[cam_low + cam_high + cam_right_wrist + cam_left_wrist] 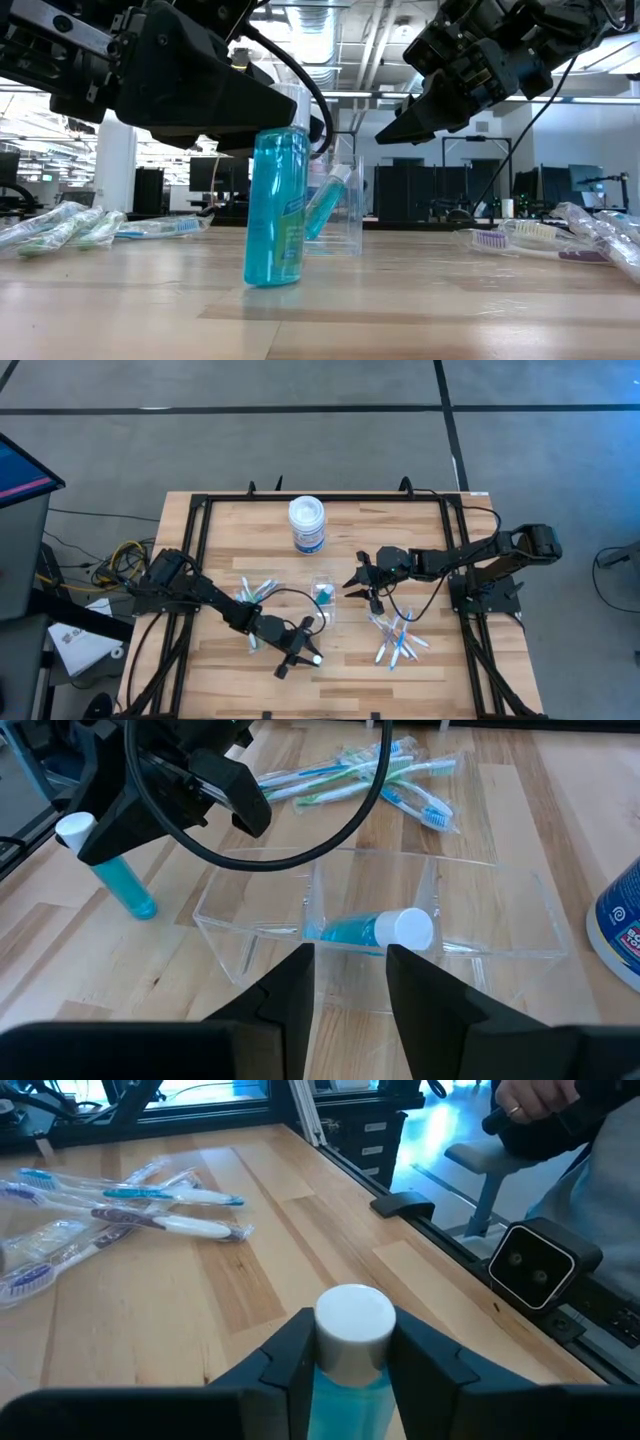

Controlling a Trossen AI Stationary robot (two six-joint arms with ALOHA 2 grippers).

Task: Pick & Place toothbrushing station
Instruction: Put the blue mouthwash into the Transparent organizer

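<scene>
A small blue bottle (pixel 277 210) with a white cap (pixel 354 1325) stands upright on its base near the table's front middle, and my left gripper (pixel 354 1375) is shut on it. Behind it stands the clear plastic cup (pixel 322 598), with a blue, white-capped tube (pixel 370 930) leaning inside. My right gripper (pixel 345 982) hangs open just right of the cup and above the table (pixel 362 588), with nothing between its fingers. Toothbrushes lie in two heaps, one left of the cup (pixel 255 590) and one at the right (pixel 397 640). My left gripper pinches the bottle's upper body (pixel 350 1395), just under the white cap, between its two fingers (pixel 295 1365). The fingers come nearly level from the table's left. The bottle is upright, and its base (pixel 270 282) rests on the table.
A white round jar with a blue label (pixel 307 525) stands at the far middle. A black frame rail (pixel 200 550) borders the wooden top. A small camera box (pixel 540 1265) sits at the table's edge, and a person's hand (pixel 520 1105) shows beyond it.
</scene>
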